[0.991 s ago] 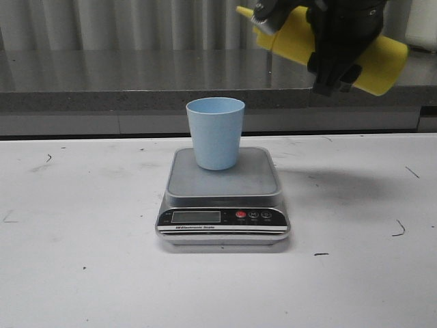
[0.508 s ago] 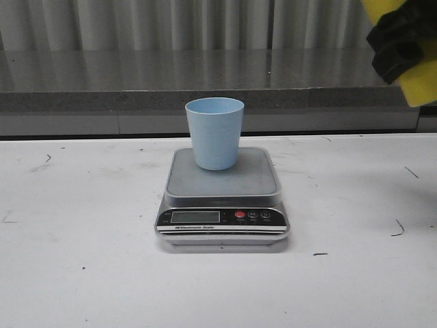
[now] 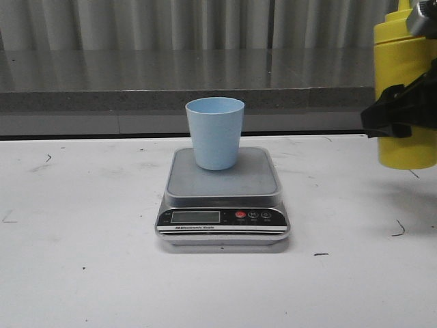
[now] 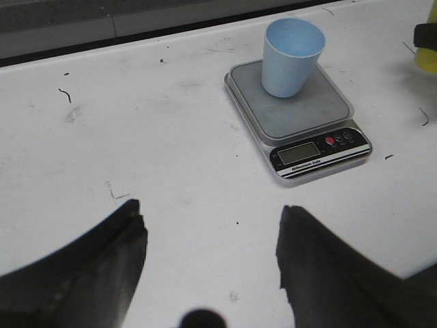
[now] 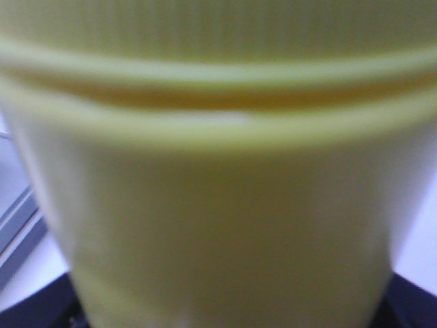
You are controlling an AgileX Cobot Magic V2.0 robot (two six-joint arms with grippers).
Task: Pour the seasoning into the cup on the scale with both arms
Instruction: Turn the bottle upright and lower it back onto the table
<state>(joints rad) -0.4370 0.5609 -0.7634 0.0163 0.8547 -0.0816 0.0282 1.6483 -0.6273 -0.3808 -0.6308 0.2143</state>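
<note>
Right tool (image 3: pixel 403 116) grips the upright yellow seasoning (image 3: pixel 404 89) at the table's right edge. Left tool (image 4: pixel 212 273) hangs open over the scuffed white table (image 3: pixel 82 225). Cup (image 3: pixel 215 133) stands on the scale (image 3: pixel 222 198); grey ledge (image 3: pixel 136 85) and curtain behind.

Matte black throughout. Left claw (image 4: pixel 208 256): two broad, wedge-shaped fingers (image 4: pixel 95 270) with jagged inner edges, a small round black nub between them. Right claw (image 3: pixel 403 113): black, angular, blocky outline.
</note>
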